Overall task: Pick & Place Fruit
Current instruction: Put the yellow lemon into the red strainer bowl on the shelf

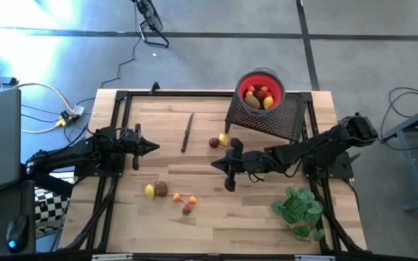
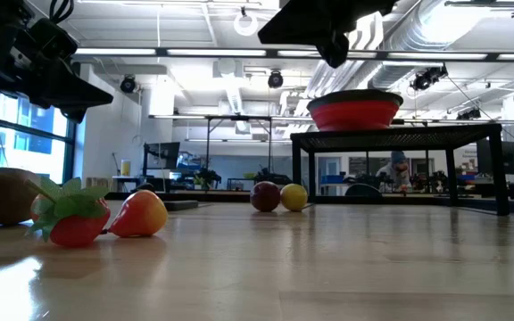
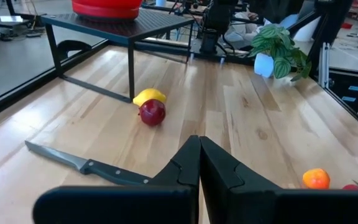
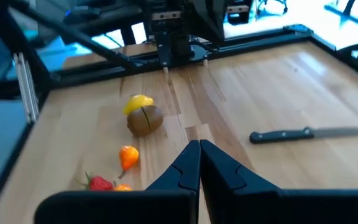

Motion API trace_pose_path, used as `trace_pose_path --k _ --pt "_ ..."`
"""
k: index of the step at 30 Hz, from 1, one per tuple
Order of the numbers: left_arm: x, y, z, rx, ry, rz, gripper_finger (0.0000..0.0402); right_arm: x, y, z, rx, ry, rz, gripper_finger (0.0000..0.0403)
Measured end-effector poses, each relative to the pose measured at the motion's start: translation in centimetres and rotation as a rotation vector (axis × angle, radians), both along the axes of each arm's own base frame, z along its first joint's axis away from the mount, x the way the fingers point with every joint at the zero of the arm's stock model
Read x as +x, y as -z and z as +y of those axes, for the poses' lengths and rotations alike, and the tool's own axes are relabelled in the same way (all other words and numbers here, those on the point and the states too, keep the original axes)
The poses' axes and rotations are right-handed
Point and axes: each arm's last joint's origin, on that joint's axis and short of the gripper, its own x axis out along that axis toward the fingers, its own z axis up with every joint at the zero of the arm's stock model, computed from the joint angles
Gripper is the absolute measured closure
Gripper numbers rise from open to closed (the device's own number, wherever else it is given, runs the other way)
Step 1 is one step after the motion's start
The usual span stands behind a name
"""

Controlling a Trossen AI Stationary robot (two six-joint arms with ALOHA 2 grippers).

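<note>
Fruit lies in three groups: several pieces in the red bowl (image 1: 261, 88) on the black mesh stand (image 1: 271, 116) at 1 o'clock; a red apple (image 1: 214, 143) touching a lemon (image 1: 224, 139) near centre; five pieces (image 1: 170, 193) at 7 o'clock. Left hand (image 1: 153, 148) and right hand (image 1: 215, 165) hover over the worktop (image 1: 216, 225), fingers together, empty.

You see a pale striped wood worktop (image 1: 260, 217) framed in black. The bowl (image 1: 262, 87) is red, on a black mesh stand (image 1: 274, 117). Loose fruit: a dark red piece (image 1: 214, 143) touching a yellow one (image 1: 224, 139); at its 7 o'clock, yellow (image 1: 149, 191), brown (image 1: 161, 189), orange (image 1: 178, 197) and red (image 1: 186, 209). The knife (image 1: 187, 133) is dark, the plant (image 1: 297, 206) green with pale veins.
</note>
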Motion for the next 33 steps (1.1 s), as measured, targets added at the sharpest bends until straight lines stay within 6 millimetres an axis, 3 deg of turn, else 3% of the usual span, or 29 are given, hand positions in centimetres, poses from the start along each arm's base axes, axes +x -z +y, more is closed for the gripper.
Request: trace_pose_path --k 5,12,24,33 --pt "0.0 0.0 0.0 0.051 0.008 0.008 0.0402 0.0 0.0 -0.4 0.148 0.107 -0.026 0.0401" --pt "0.0 0.1 0.0 0.058 0.009 0.011 0.0402 -0.2 -0.4 -0.5 0.1 0.34 -0.106 0.0401" --pt "0.0 0.1 0.1 0.228 0.004 0.035 0.0402 -1.6 -0.8 4.2 0.116 0.573 -0.258 0.0401" --pt "0.0 0.1 0.2 0.31 -0.009 0.048 0.0402 1.4 -1.8 6.5 0.024 0.619 -0.271 0.0401"
